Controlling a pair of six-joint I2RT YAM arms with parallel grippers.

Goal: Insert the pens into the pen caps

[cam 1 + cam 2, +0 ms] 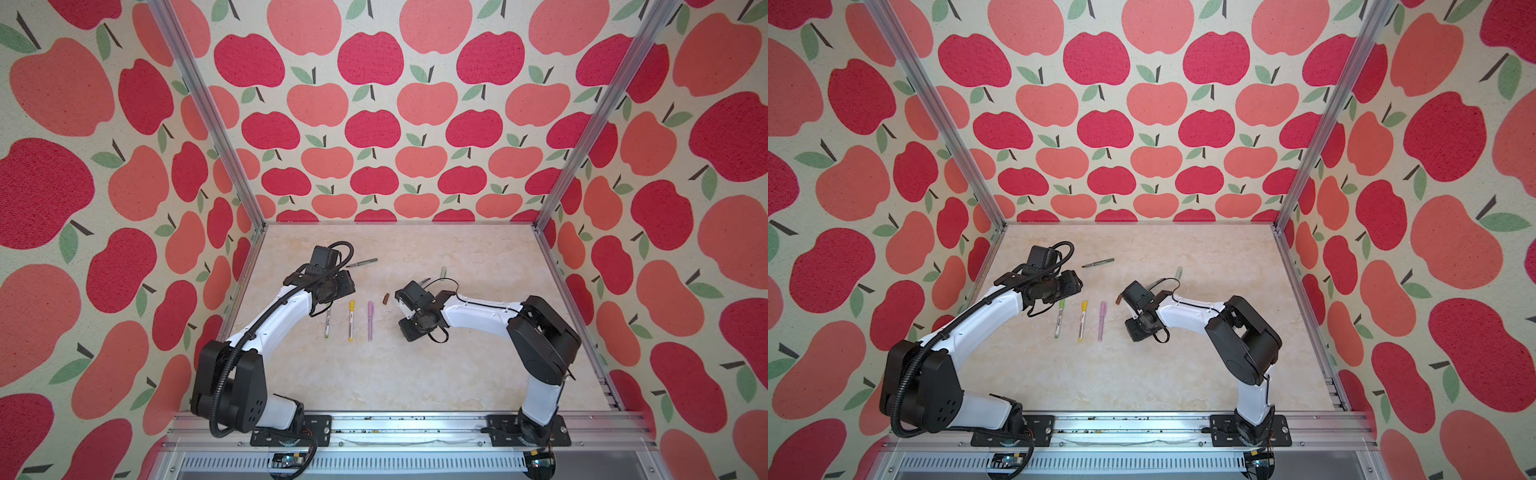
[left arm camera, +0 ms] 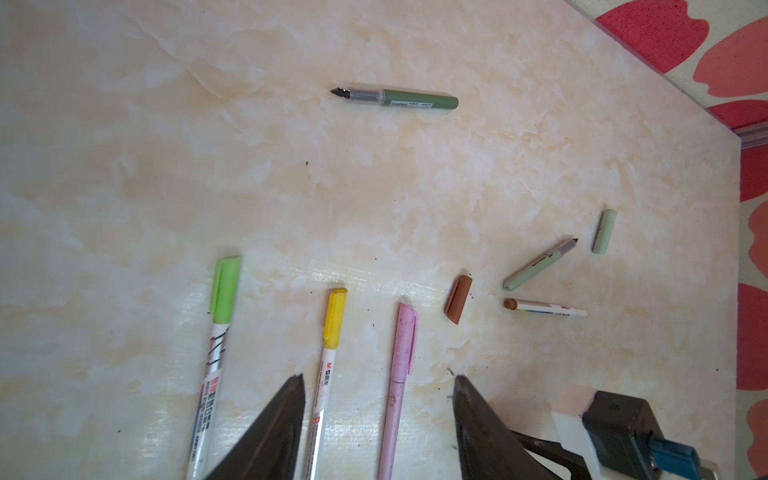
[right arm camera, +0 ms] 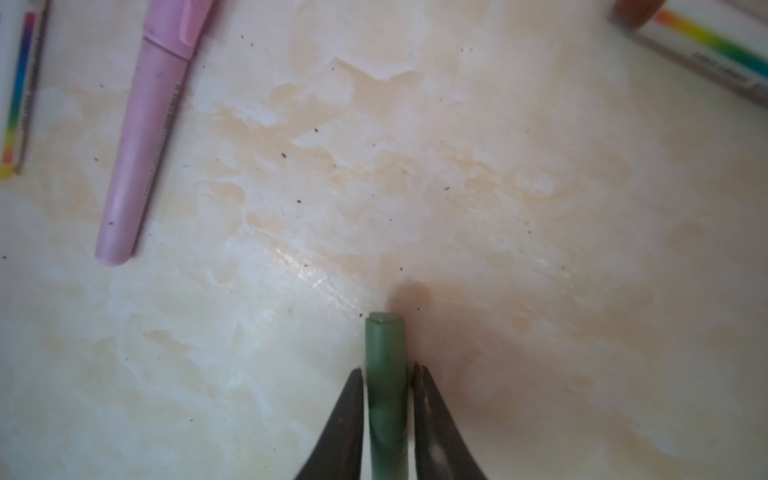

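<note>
Three capped pens lie side by side: lime-capped (image 2: 216,353), yellow-capped (image 2: 328,353) and pink (image 2: 399,374). My left gripper (image 2: 379,386) hovers over them, open and empty. A dark green pen (image 2: 399,99) lies uncapped at the back. A brown cap (image 2: 458,299), a pale sage pen (image 2: 536,266), a white pen (image 2: 544,307) and a sage cap (image 2: 604,231) lie near the right arm. The dark green cap (image 3: 384,353) lies between the fingers of my right gripper (image 3: 386,374), flat on the table. Thin gaps show on both sides of it.
The marble-look tabletop (image 1: 415,374) is walled on three sides by apple-print panels with metal posts (image 1: 540,226). Both arm bases sit on the front rail (image 1: 395,428). In both top views the right wrist hides the pens behind it.
</note>
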